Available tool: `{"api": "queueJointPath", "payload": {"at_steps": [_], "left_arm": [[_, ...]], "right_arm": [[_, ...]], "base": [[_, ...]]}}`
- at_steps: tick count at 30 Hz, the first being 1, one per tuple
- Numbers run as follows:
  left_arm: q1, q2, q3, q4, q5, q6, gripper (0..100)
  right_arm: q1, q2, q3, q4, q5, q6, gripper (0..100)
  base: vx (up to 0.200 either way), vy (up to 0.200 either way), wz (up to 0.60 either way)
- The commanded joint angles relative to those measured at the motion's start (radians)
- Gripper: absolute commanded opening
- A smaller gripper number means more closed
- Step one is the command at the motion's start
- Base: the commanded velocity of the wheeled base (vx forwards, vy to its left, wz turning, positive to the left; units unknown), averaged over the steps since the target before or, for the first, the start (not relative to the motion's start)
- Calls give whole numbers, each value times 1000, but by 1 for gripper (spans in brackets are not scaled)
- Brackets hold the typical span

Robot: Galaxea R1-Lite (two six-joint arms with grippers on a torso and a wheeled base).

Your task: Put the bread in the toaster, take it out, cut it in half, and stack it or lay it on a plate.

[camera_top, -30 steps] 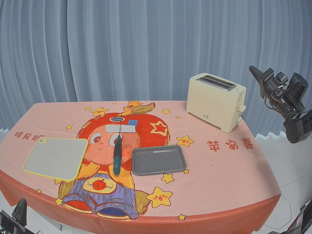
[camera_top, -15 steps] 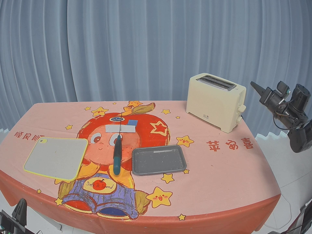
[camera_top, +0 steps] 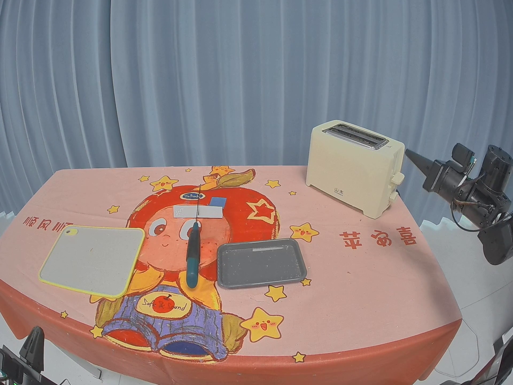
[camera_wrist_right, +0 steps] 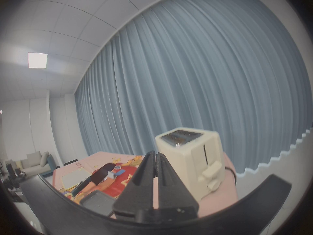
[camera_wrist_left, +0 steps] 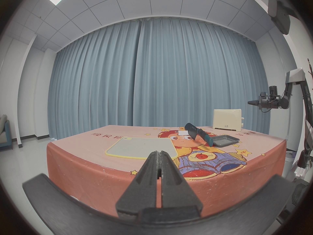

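We are working over a counter (camera_top: pixel 347 295) draped in a pink cartoon cloth that is taking up the lower half of the head view. The pale cutting board (camera_top: pixel 93 260) is lying at the lower left. The cream toaster (camera_top: pixel 352 167) is standing at centre right, near the counter's far edge. A dark tray (camera_top: pixel 261 264), which is doing duty as the plate, is sitting bare in the lower middle. The teal-handled knife (camera_top: pixel 192 252) is lying just left of it, between tray and board.

Whether the bread is sitting down inside the slots (camera_top: pixel 355 136) we cannot tell. They are showing dark, with only a faint brown glint.

We are holding the right gripper (camera_top: pixel 416 159) in the air at the right edge of the frame. Its fingers are pressed together, gripping nothing, and pointing at the toaster's end panel. The left gripper (camera_wrist_left: pixel 159 167) is hanging low in the bottom left corner, fingers likewise closed and empty.

We are judging the step in hand to be working the lever (camera_wrist_right: pixel 212 172) on that end panel. To do it well, we should be bringing the closed tip onto the top of the lever. The press should then be going straight down, so that the light toaster is not sliding or tipping.
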Motion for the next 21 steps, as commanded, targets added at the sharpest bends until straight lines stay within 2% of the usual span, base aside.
{"api": "queueJointPath", "payload": {"at_steps": [1,6,8,11,18,21], "left_arm": [[0,-1,18,-1,0,0,0],[0,-1,18,-1,0,0,0],[0,-1,18,-1,0,0,0],[0,-1,18,-1,0,0,0],[0,-1,18,-1,0,0,0],[0,-1,18,-1,0,0,0]], "right_arm": [[41,-132,33,147,-4,-12,0],[32,-128,61,180,-2,-32,0],[33,-121,99,180,-4,-55,0],[38,-105,148,180,-4,-63,0],[10,-37,153,174,-4,-66,0],[0,-13,150,179,-4,-87,0]], "base": [[0,0,0],[0,0,0],[0,0,0],[0,0,0],[0,0,0],[0,0,0]]}}
